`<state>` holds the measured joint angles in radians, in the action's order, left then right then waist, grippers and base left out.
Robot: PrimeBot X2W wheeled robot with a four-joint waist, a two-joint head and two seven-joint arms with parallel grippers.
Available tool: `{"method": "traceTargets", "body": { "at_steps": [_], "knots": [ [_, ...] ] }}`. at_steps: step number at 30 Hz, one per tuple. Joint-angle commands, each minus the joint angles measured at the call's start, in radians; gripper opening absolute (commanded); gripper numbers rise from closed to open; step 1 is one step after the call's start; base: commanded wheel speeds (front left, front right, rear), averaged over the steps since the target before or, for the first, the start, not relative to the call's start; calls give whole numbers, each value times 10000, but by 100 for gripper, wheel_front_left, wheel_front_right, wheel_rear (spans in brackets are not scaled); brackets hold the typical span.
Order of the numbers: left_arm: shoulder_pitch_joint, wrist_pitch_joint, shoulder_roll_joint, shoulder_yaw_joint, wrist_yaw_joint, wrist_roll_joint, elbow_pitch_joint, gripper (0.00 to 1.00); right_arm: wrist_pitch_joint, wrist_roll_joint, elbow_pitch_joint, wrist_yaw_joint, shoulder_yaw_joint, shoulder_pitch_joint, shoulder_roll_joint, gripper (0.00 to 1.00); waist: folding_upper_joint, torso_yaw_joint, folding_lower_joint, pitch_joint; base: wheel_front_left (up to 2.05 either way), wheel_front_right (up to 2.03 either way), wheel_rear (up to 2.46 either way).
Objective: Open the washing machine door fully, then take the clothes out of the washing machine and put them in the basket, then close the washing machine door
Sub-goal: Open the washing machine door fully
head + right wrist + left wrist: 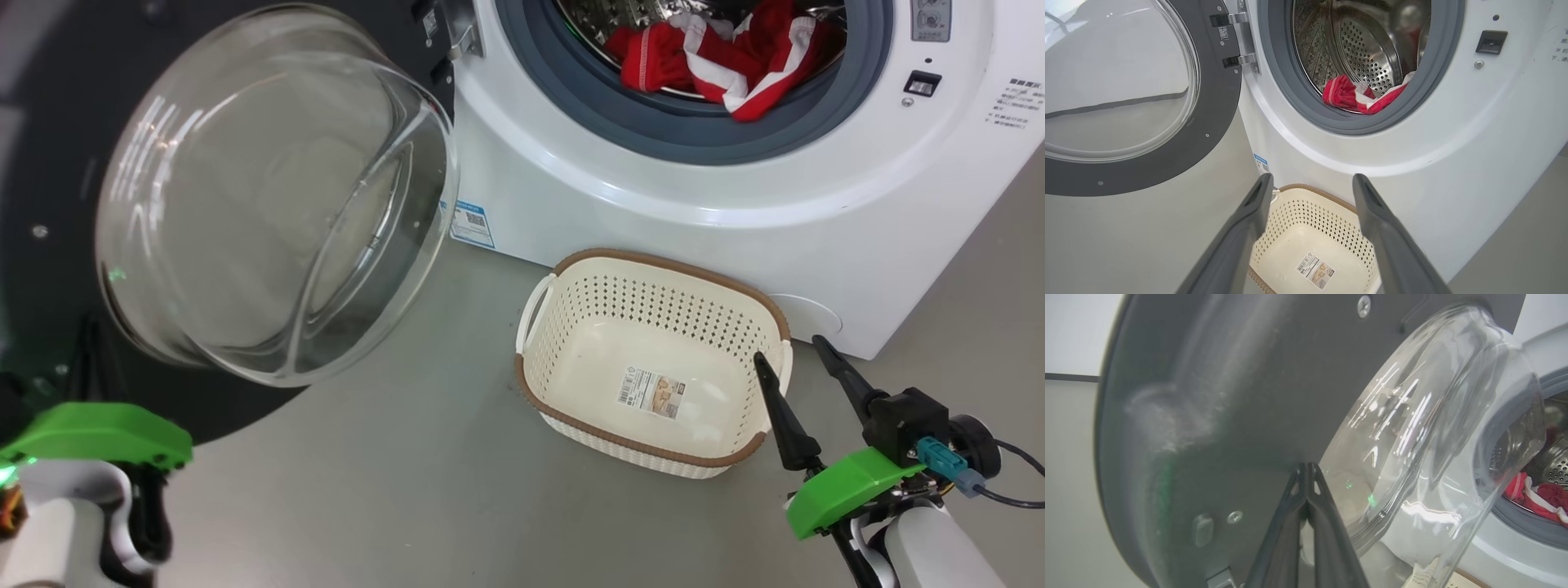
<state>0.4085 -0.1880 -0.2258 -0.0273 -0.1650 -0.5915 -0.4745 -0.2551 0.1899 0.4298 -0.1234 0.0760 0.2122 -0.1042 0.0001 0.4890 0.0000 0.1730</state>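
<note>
The round door (49,163) of the washing machine (653,212) is seen standing open across the upper left of the head view, its clear glass bowl (269,196) bulging toward the camera; in the right wrist view it is shown hung on a metal hinge (1241,41) at the left edge of the opening. The red clothes (718,57) with white stripes are found at the top centre of the head view, lying in the steel drum (1367,53) just behind the grey rubber ring (571,98). The basket (653,261) is placed on the grey floor (367,474) in the lower middle of the frame, just beside the base of the machine, and a barcode sticker (651,392) is seen on its bottom. A blue label (472,224) is fixed low on the machine's left corner. The left gripper (1306,467) is shown at the bottom centre of its wrist view with its two fingers pressed together, the tips set against the dark inner face of the door just beside the bowl's edge; whether they actually touch it cannot be told. The right gripper (788,349) is seen at the lower right of the head view with its fingers spread wide and nothing between them, held near the right end of the basket and pointed toward the machine.
</note>
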Motion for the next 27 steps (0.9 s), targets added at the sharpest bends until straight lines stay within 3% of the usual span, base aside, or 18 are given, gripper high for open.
{"method": "traceTargets", "body": {
  "at_steps": [1,17,25,26,27],
  "knots": [
    [502,-161,-639,-553,38,-101,20,0,-67,0,-217,-73,241,295,-68,100,-1,3,0,46,0,0,0],
    [1898,-558,-1049,-781,471,-238,-2407,0,-67,25,-110,-73,387,512,-211,100,-1,-68,0,258,0,0,0],
    [1705,-710,-900,-821,531,18,-2126,0,-67,109,-32,-73,423,569,-25,100,-1,-228,0,-1,0,0,0],
    [1619,-716,-887,-807,510,95,-1958,8,-67,117,-39,-73,421,541,11,100,-1,-268,0,-59,0,0,0],
    [1526,-721,-863,-797,484,158,-1753,25,-67,129,-55,-73,401,513,50,100,-1,-310,0,-117,0,0,0]
  ]
}}
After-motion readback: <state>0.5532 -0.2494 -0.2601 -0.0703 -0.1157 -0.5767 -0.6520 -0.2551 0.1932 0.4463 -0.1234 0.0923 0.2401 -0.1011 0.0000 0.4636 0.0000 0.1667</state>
